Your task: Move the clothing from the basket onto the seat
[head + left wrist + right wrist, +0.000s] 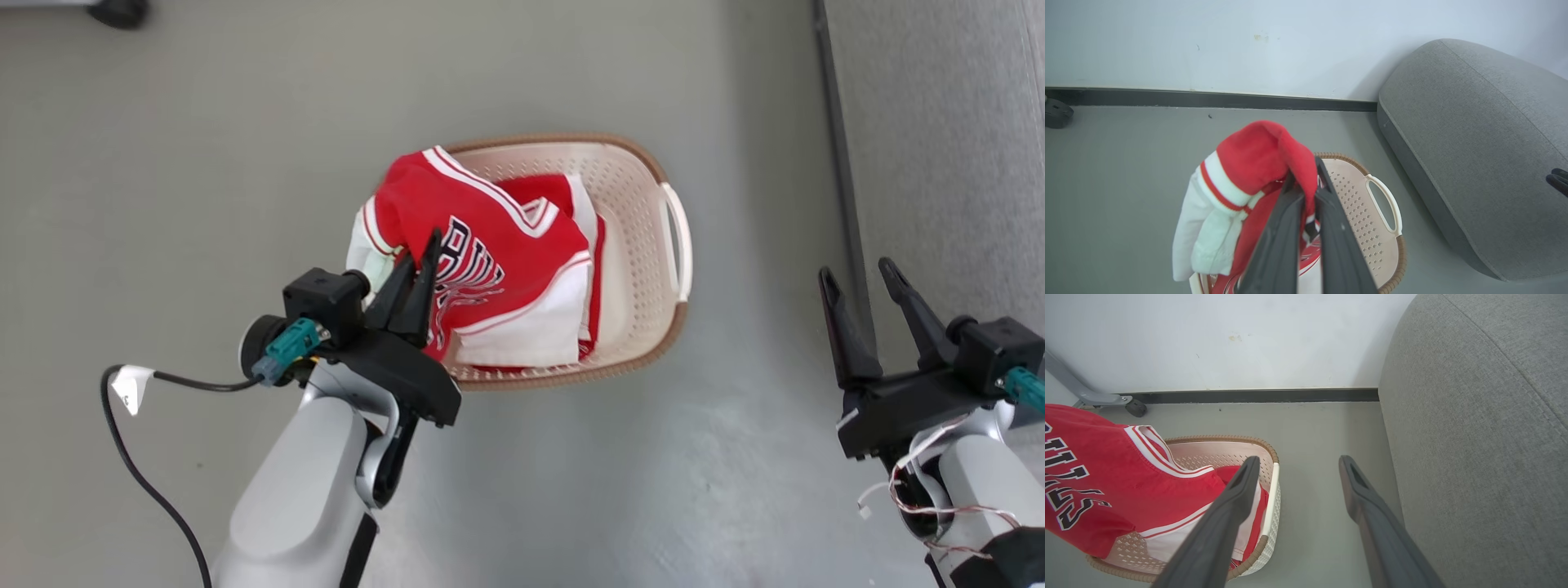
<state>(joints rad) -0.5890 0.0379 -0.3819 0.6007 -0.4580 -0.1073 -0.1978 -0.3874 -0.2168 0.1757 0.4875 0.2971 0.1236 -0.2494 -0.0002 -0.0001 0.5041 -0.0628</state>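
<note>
Red jersey (522,253) within left hand (420,249)

red basketball jersey (506,237): soft matt knit cloth; white trim bands of the same dull fabric.
oval cream-white basket (645,204): smooth perforated plastic, faint sheen; brown rim moulded rough, woven-look.
large grey sofa (1474,143): coarse textured upholstery cloth, matt.
grey floor (163,163): smooth, matt, hard.
right gripper (856,268): dark fingers, smooth, matt, plastic-looking.
left forearm (302,490): pale grey shell, smooth, slightly glossy.
</note>
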